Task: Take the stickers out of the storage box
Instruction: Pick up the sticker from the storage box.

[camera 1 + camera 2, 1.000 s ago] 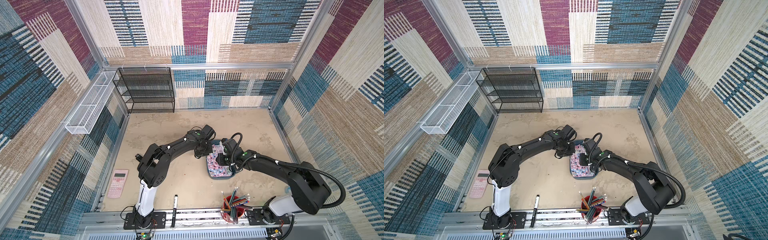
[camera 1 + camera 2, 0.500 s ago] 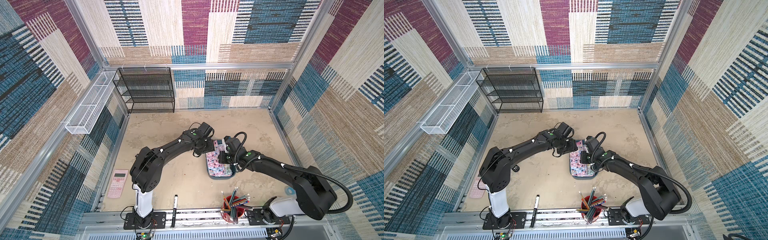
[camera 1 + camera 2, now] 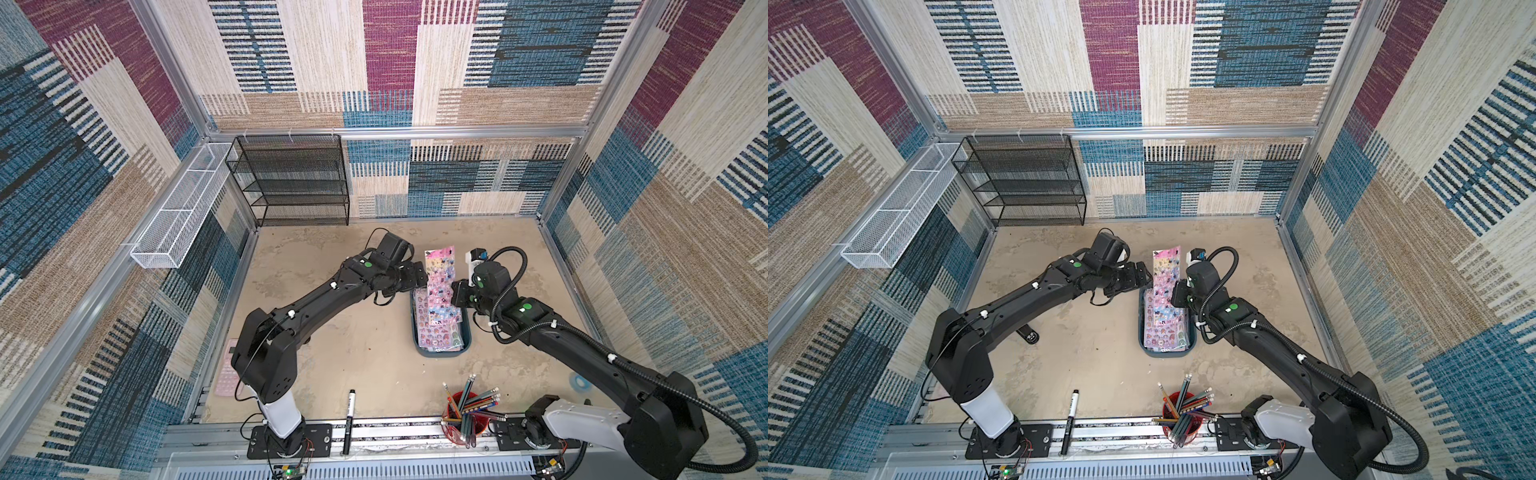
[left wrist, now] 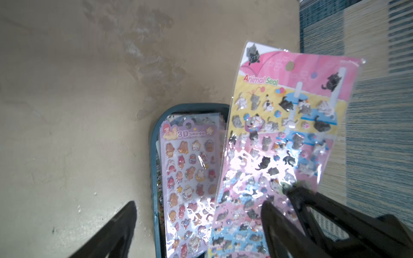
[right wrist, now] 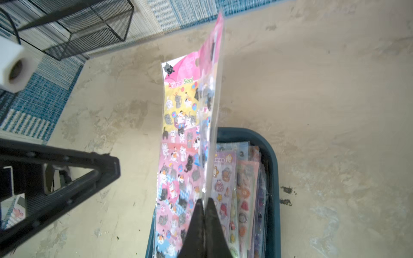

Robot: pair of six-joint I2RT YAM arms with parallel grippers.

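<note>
On the beige counter [image 3: 332,353], the right tool [image 5: 203,202] is pinching a glossy pink cat-sticker sheet [image 4: 279,134] above the teal plastic tub [image 3: 440,355], left tool [image 4: 199,203] gaping alongside.

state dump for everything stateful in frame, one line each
right gripper: fingers shut on cat sticker sheet.
left gripper: open, beside the cat sticker sheet.
cat sticker sheet: raised, tilted, lower end over the storage box.
storage box: holds a stack of stickers.
pencil cup: upright, full of pencils.
</note>
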